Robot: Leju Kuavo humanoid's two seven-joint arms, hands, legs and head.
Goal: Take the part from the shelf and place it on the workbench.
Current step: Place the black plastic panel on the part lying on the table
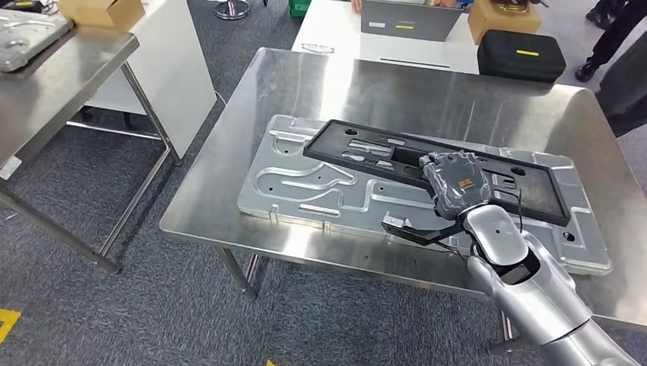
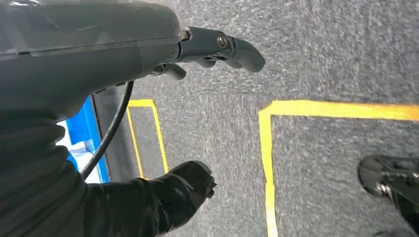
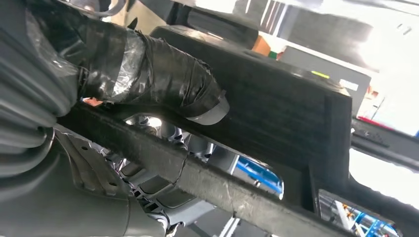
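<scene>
black flat slotted part (image 1: 427, 160), right robot hand (image 1: 455, 181) gripping it, left robot hand (image 2: 188, 59) empty, fingers apart

Steel tables: 2, the workbench (image 1: 229, 183) and a second table (image 1: 69, 69) beside it. White tables: 1 (image 1: 336, 30). Black frame parts: 1 (image 1: 366, 149), above the plate and gripped by the right hand (image 1: 456, 181). Ribbed metal plates: 2, one on the workbench (image 1: 297, 191), one on the second table (image 1: 27, 34). Cardboard boxes: 2 (image 1: 103, 11) (image 1: 503, 17). Black cases: 1 (image 1: 521, 55). Grey laptops: 1 (image 1: 410, 19). Left hands: 1 (image 2: 163, 195), over carpet.
</scene>
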